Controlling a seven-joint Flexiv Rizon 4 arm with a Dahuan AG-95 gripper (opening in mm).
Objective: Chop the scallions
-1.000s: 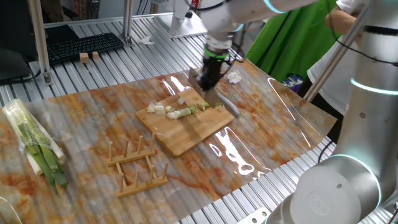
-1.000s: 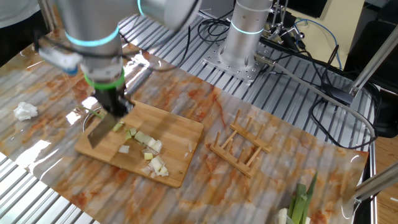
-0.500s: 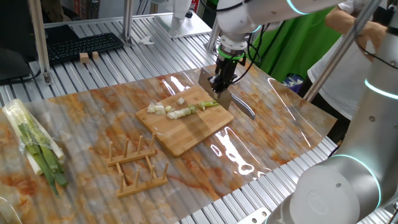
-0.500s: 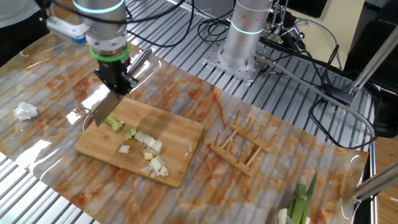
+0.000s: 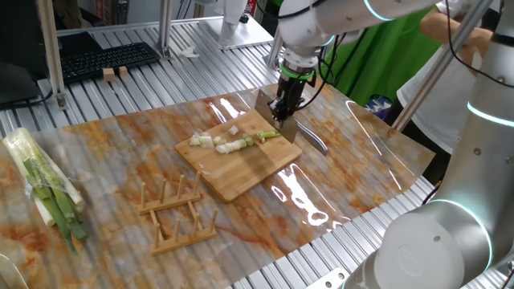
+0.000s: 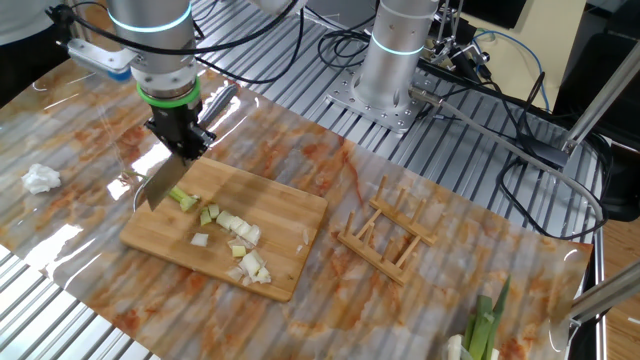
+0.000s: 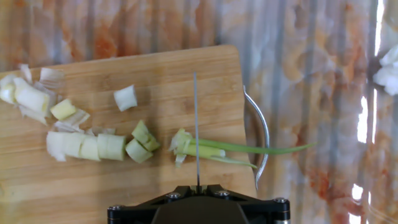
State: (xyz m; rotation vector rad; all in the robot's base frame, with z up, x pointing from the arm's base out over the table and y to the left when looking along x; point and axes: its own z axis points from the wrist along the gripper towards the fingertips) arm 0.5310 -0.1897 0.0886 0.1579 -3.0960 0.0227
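I see the gripper (image 6: pixel 178 140) closed on the blade of a knife (image 6: pixel 160 185), and the blade hangs above the wooden board (image 6: pixel 285 215), near its end with the metal handle (image 7: pixel 264 134). In the hand view the blade edge shows as a thin line (image 7: pixel 196 130) crossing the remaining piece of the scallions (image 7: pixel 211 149); I cannot tell if it touches the piece. The green tip of this piece passes over the board edge and over the metal handle. The cut chunks (image 7: pixel 93 146) lie on the board, on the side of the blade away from the metal handle, some together in a row and a few loose near the far corner.

Beside the board's other long side stands a wooden rack (image 5: pixel 173 205), close to the corner. A wrapped bundle of green stalks (image 5: pixel 44 189) lies well apart, near the table edge. A crumpled white tissue (image 6: pixel 40 178) lies on the table beyond the board's handle end. Between them the marble-pattern table cover (image 5: pixel 337 185) is flat.
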